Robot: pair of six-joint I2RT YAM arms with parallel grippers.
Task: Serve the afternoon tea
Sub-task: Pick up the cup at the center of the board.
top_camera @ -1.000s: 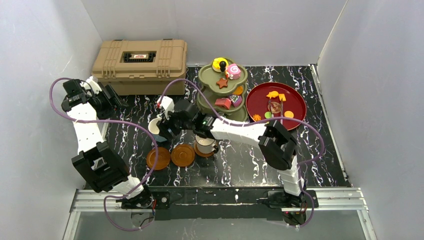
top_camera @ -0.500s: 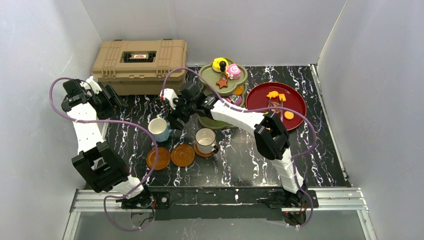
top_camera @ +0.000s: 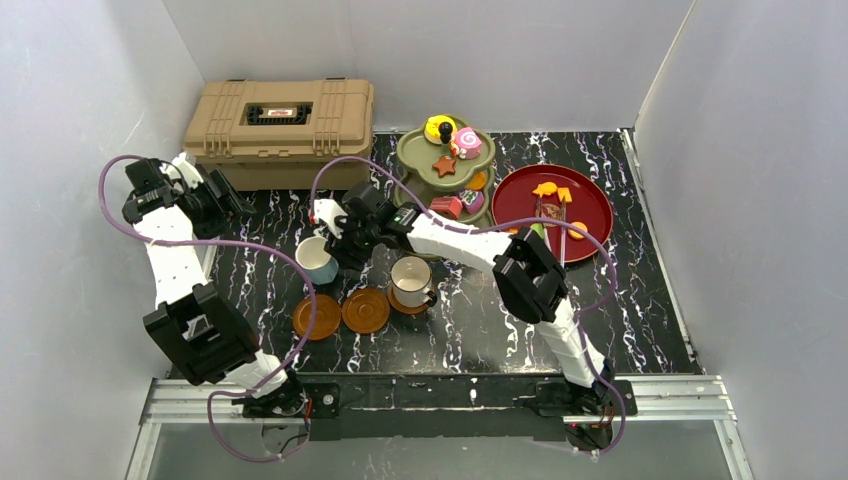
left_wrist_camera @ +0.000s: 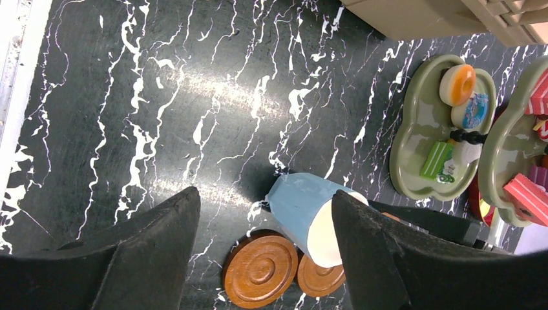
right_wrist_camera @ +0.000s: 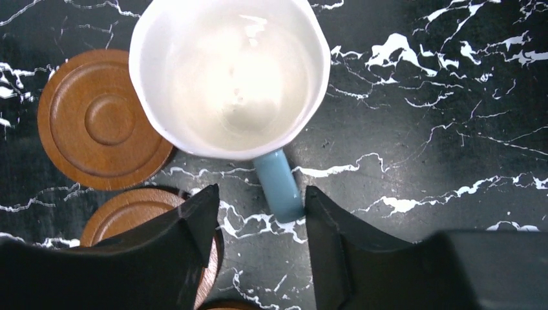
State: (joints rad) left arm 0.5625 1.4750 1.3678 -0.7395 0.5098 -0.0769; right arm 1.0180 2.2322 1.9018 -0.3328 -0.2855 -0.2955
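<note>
Two end effectors: the right end effector (right_wrist_camera: 258,196) and the left end effector (left_wrist_camera: 265,197) are both seen with fingers parted, and nothing is clamped by either.
Right end effector: it is held low over the desk (top_camera: 480,325), with its black fingers (right_wrist_camera: 194,226) set astride the blue handle (right_wrist_camera: 279,184). A gap is seen on one side of the handle, and the other finger lies just beside it; whether it touches cannot be told.
Left end effector: it is spread wide above bare desk near the toolbox (top_camera: 280,120), with nothing between its fingers.
White-and-blue cup (right_wrist_camera: 229,77): it is stood upright directly on the desk, left of centre, and nothing is seen inside it.
Wooden saucers (right_wrist_camera: 103,119): two are laid bare just beside each other, on the near side of the cup; a third is covered by the white mug (top_camera: 410,277).
White mug: it is placed to the right of the cup.
Stand (top_camera: 420,150): it is set at the back centre, with pastries (top_camera: 466,142) carried on its tiers.
Dark-red plate (top_camera: 520,195): it is laid to the right of the stand, with more small pastries on it.
</note>
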